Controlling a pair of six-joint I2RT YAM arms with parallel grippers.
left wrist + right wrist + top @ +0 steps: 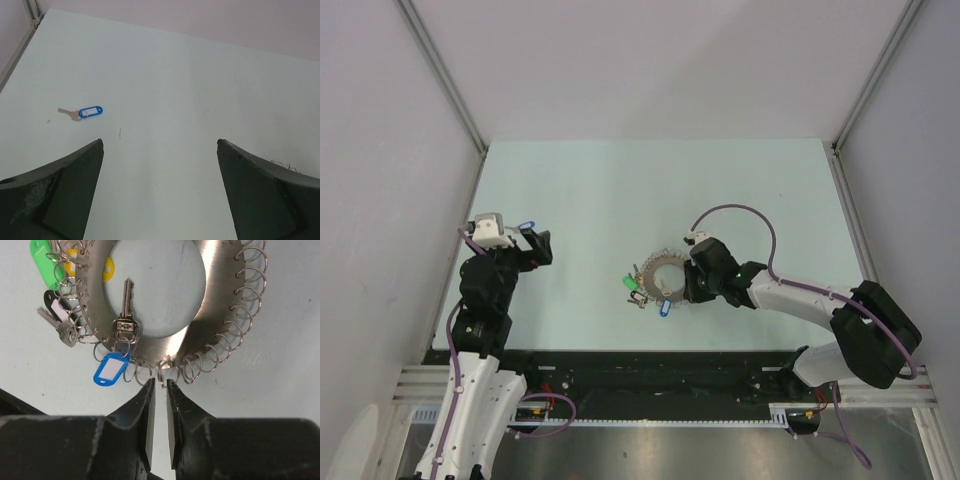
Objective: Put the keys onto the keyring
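The keyring (660, 272) lies flat at mid-table, a silver disc (220, 300) edged with small wire loops. Hanging from its loops are a blue-tagged key (111, 368), a green tag (45, 260), a black-tagged key (54, 307) and a yellow tag (107, 269). My right gripper (160, 382) sits at the ring's near edge (688, 285), jaws nearly closed on one small loop turned edge-on between the tips. A loose blue-tagged key (90, 111) lies on the table ahead and left of my left gripper (160, 142), which is wide open and empty (535, 245).
The pale table (620, 190) is walled by white panels with metal posts at the back corners. A cable loops over the right arm (760, 225). The near table edge has a black rail (650, 365).
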